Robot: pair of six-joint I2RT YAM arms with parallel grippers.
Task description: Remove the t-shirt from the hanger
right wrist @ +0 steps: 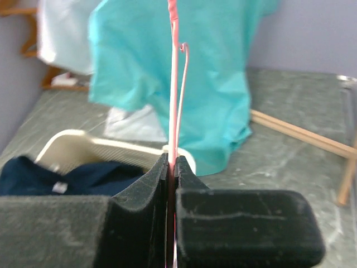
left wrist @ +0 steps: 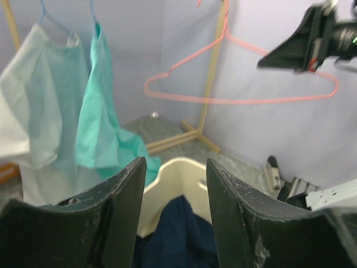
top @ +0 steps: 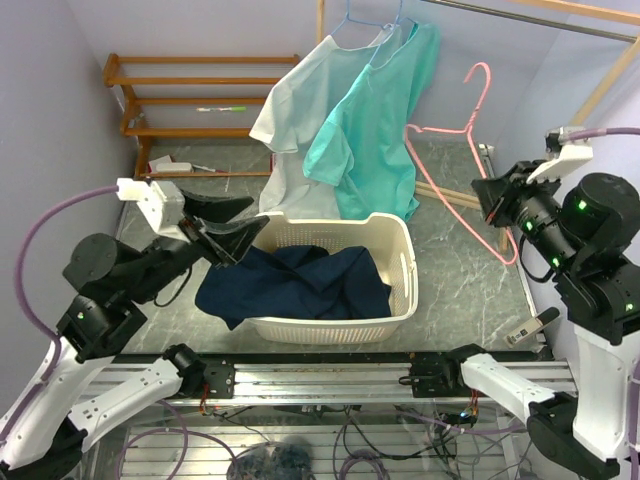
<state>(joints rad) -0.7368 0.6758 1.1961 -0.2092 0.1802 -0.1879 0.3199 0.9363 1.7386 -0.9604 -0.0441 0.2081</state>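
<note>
A grey table (top: 470, 275) stands between lilac walls (top: 60, 100). A cream basket (top: 330, 328) sits just ahead of the left claw (top: 258, 213), with the navy t-shirt (top: 290, 285) lying in it. This claw is partly open and holds nothing. The right claw (right wrist: 171, 167) is closed tight on the bare pink hanger (right wrist: 173, 84).

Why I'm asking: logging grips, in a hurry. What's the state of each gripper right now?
Left gripper: open, nothing between the jaws.
Right gripper: shut on the pink hanger.
</note>
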